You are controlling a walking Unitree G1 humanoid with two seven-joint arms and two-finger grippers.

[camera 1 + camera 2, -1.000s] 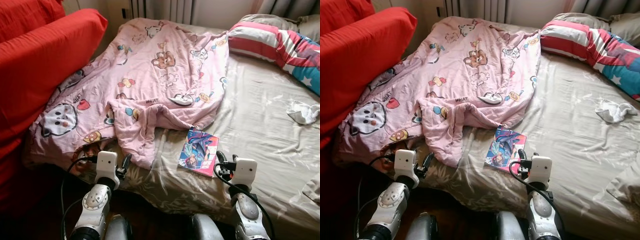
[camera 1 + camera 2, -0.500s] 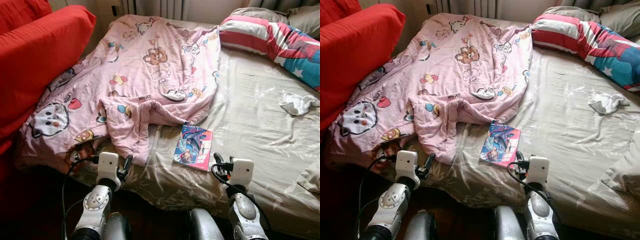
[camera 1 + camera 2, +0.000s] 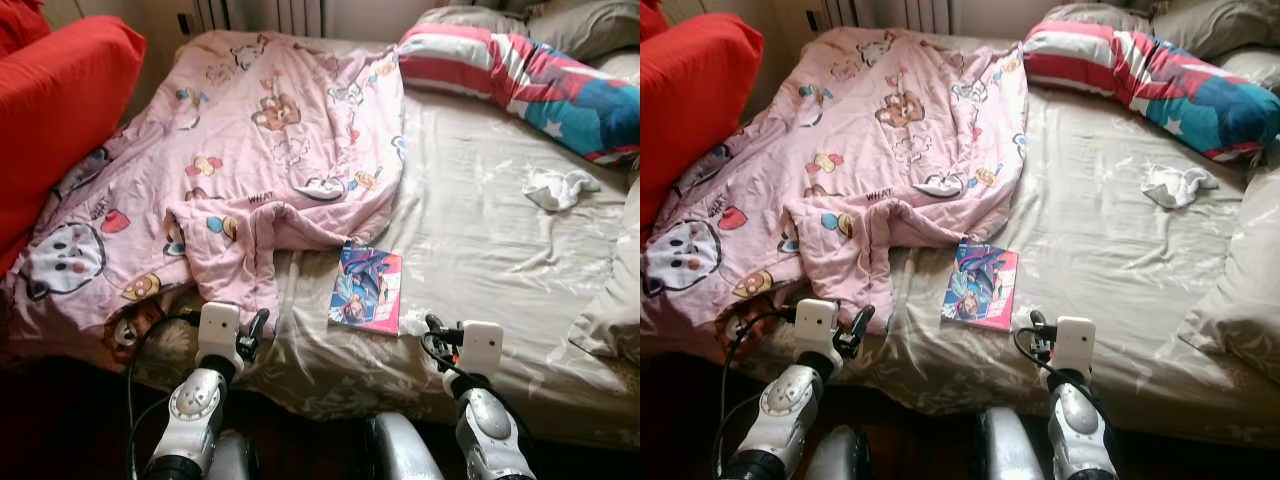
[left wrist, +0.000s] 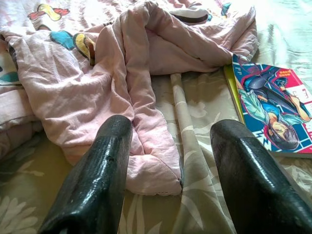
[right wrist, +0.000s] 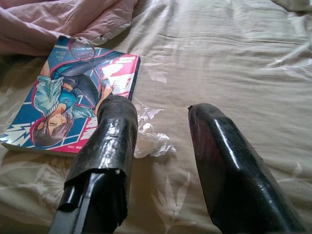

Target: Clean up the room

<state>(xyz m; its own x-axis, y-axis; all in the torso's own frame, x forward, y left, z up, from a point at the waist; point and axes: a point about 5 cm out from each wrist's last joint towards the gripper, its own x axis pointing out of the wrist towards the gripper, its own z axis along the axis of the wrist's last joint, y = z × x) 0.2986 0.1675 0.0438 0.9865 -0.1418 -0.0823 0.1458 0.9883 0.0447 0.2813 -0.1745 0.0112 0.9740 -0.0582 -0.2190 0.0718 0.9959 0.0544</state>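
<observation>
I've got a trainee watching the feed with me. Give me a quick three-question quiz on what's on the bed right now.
1. True or false: the book lies partly under the pink quilt.
2. Which lies nearest the right gripper? A) white cloth B) crumpled tissue C) striped pillow
3. Fill in: both grippers' fingers are ____, with the left gripper facing the quilt's folded edge.

Key
1. False: the book lies beside the quilt's edge on the bare sheet, its cover fully showing.
2. B: the tissue sits between the book and the right gripper's fingers.
3. Open, holding nothing.
</observation>
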